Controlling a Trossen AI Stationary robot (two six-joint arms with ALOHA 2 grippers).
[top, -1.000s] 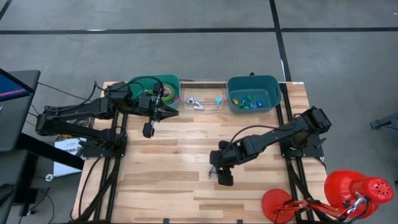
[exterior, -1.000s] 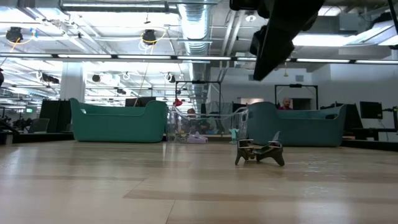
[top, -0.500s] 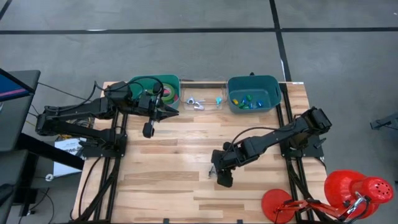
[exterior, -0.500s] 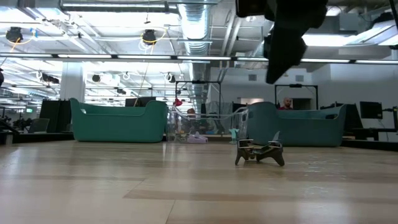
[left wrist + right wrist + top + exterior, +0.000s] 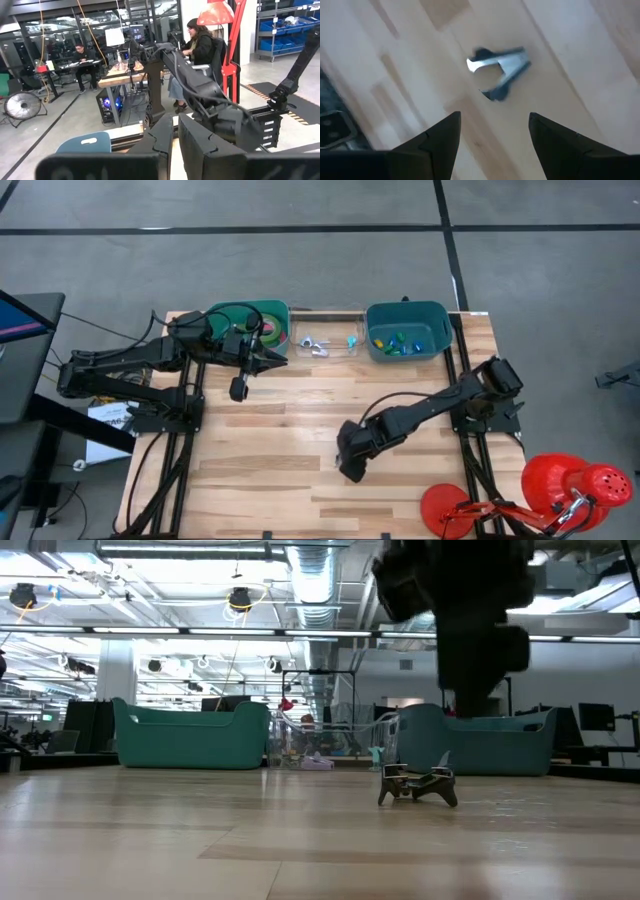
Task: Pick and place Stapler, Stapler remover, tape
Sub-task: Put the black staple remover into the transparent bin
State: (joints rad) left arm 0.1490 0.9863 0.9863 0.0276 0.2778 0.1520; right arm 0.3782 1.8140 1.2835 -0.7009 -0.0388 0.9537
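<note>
A silver staple remover with dark grips lies on the wooden table, also seen in the low view. My right gripper hangs open above it, pointing steeply down, touching nothing; in the high view this gripper hides the remover. Tape rolls lie in the green bin at the far left. My left gripper waits level and shut beside that bin, holding nothing. I cannot make out a stapler.
A clear tray with small silver pieces stands between the green bin and a teal bin holding small coloured pieces. A red lamp sits at the near right corner. Bare wood lies around the remover.
My right gripper has sunk toward the staple remover and rolled about its own pointing line, staying open. The remover has not moved.
</note>
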